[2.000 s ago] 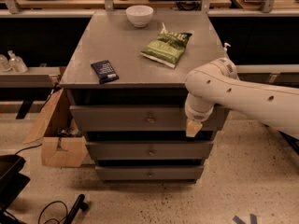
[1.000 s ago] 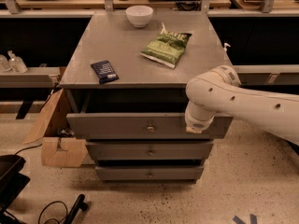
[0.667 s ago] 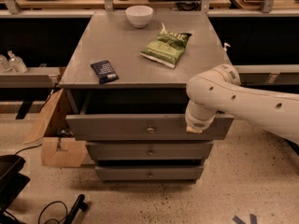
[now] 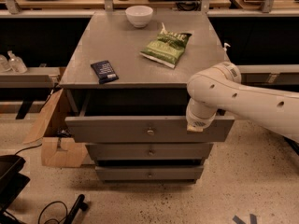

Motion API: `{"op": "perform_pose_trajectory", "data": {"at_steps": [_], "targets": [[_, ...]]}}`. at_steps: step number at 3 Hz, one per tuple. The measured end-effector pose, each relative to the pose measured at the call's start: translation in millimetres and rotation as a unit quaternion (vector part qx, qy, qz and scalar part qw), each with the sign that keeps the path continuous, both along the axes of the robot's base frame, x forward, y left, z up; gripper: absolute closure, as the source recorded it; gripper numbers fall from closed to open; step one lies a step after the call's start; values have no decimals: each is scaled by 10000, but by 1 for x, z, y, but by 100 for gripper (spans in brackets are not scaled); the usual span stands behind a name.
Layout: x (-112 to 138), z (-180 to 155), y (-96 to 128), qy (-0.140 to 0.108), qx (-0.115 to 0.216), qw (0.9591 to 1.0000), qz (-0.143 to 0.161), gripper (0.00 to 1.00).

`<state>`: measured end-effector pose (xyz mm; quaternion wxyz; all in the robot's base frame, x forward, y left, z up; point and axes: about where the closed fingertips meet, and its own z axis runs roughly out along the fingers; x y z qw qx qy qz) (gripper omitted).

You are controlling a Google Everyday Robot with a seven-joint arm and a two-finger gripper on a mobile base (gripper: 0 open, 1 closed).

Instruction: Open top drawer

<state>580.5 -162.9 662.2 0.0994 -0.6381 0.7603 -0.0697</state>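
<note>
The top drawer [image 4: 117,129] of the grey cabinet stands pulled out towards me, its wide front with a small round metal knob [image 4: 150,131] at centre; a dark gap shows behind the front. My gripper [image 4: 195,126] is at the end of the white arm, at the drawer front's upper edge towards its right end. The arm's wrist covers most of the gripper. The two narrower drawers [image 4: 149,150] below stay in.
On the cabinet top [image 4: 117,50] lie a white bowl [image 4: 139,15], a green snack bag [image 4: 167,47] and a dark blue packet [image 4: 104,71]. A cardboard box [image 4: 56,134] stands left of the cabinet. Cables and a black object lie on the floor at lower left.
The top drawer has slid out towards me from nearly shut. My gripper moved with its front edge, a little nearer.
</note>
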Motion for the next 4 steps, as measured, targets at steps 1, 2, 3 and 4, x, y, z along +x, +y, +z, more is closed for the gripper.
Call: {"op": "perform_pose_trajectory", "data": {"at_steps": [1,2,3,4], "targets": [[0,1,0,0,0,10000,0,100],[0,4,0,0,0,10000,0,100],[-13,12,4,-88,101,9999,93,100],[-13,12,4,-87,101,9999,93,100]]}}
